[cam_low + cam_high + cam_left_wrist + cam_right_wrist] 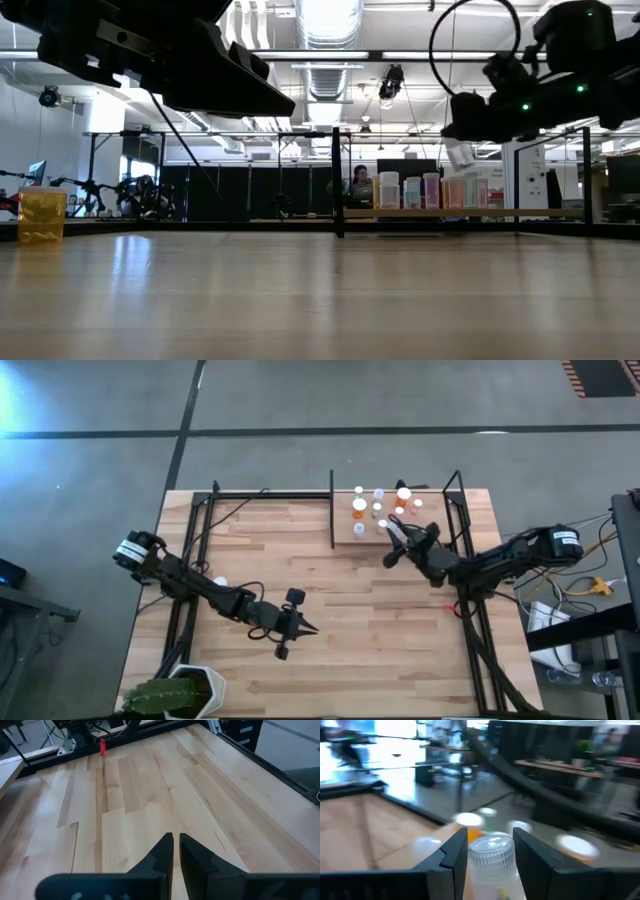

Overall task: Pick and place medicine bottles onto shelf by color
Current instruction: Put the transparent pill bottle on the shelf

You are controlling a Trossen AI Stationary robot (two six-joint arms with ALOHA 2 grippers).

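Several medicine bottles with white caps and orange, bluish or clear bodies stand upright on the shelf, at the table's far right beside the black divider bar. They also show as a row of bottles in the low view. My right gripper hovers at the shelf's near edge, holding a clear bottle. Over the table's middle left, my left gripper is shut with nothing in it. One white-capped bottle stands by the left arm. My right gripper pinches the clear bottle by its sides just below the cap, between its two fingers. The fingers come about level from the table's right, pointing toward the shelf. The bottle sits tilted in the gripper, lifted clear of the board.
A potted green plant stands at the near left corner. Black metal rods frame the table's left and right sides. An orange see-through container shows at the left in the low view. Bare wood lies between the two arms.
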